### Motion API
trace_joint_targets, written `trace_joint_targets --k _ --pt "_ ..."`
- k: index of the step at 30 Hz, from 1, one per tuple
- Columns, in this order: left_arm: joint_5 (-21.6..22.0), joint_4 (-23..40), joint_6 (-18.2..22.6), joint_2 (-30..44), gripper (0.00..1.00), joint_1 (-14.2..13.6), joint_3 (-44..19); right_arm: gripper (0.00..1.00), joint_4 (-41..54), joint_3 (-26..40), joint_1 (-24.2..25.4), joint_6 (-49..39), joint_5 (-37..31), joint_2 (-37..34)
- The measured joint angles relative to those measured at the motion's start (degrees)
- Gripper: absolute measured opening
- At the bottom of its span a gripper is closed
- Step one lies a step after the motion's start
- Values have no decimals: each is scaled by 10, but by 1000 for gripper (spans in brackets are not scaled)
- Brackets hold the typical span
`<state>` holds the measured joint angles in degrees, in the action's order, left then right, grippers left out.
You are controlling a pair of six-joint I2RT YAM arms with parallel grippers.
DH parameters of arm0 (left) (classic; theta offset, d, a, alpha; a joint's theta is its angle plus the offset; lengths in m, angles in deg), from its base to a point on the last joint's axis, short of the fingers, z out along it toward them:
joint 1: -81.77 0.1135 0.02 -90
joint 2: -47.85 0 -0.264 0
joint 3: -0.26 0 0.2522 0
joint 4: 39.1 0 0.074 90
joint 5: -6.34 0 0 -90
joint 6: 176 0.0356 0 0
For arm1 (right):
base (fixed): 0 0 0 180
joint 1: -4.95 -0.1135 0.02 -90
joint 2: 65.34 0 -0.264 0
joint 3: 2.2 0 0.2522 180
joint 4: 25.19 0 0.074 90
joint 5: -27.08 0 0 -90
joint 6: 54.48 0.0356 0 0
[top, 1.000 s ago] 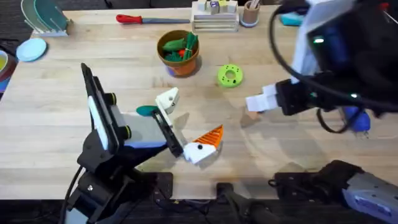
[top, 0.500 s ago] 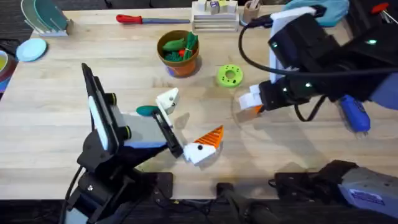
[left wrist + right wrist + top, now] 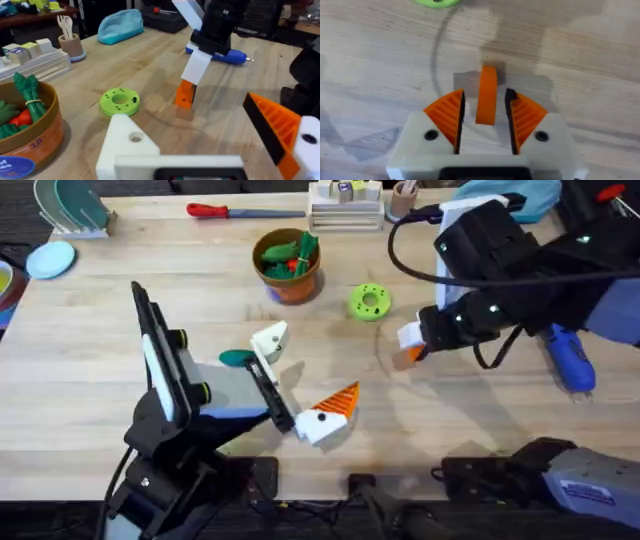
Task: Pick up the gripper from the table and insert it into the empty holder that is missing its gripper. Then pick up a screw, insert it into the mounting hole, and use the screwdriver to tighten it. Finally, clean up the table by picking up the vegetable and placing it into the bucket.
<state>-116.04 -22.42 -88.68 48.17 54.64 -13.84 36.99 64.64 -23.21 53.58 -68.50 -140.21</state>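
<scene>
I see the wooden table [image 3: 90, 370] carrying everything. Left arm [image 3: 165, 395] sits low at the near-left edge, its claw reaching toward the lime-green disc [image 3: 369, 302]. Left gripper [image 3: 292, 380]: fingers spread wide apart, nothing between them. One jaw is the bare white holder [image 3: 270, 340], mounting hole visible in the left wrist view [image 3: 135, 136]; the other jaw carries its orange ribbed pad [image 3: 340, 398].

Right arm [image 3: 520, 265] comes in from the far-right side, wrist pointing down at the table just on the near-right side of the disc. Right gripper [image 3: 485, 117]: jaws straddle the orange gripper wedge [image 3: 487, 95]. A thin gap shows on each side of the wedge, so I can't tell whether the pads actually clamp it. In the left wrist view the wedge [image 3: 185, 93] stands upright on the tabletop under the white finger [image 3: 196, 65], near the disc [image 3: 119, 100].

The orange-brown bucket [image 3: 289, 277] stands beyond the disc to its left, holding green and red toy vegetables [image 3: 287, 255]. The blue screwdriver [image 3: 571, 362] lies well to the right of the disc, partly under the right arm. The red-handled tool [image 3: 225, 211] lies along the far edge, past the bucket. The teal-green vegetable [image 3: 236, 358] lies flat just beside the holder, well left of the disc.
</scene>
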Motion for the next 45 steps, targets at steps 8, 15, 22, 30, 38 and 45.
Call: trace_joint_targets --k 8,15,22,30,38,45 --pt "0 0 0 0 993 0 0 348 -11 0 0 0 5 0" --pt "0 0 0 0 993 0 0 355 17 -1 0 0 5 0" --pt "0 0 0 0 993 0 0 125 13 -1 0 2 5 0" --pt "0 0 0 0 993 0 0 61 13 -1 1 2 5 0" --pt "0 0 0 0 993 0 0 39 44 5 1 2 7 18" --pt "0 0 0 0 993 0 0 27 83 42 9 -10 33 106"
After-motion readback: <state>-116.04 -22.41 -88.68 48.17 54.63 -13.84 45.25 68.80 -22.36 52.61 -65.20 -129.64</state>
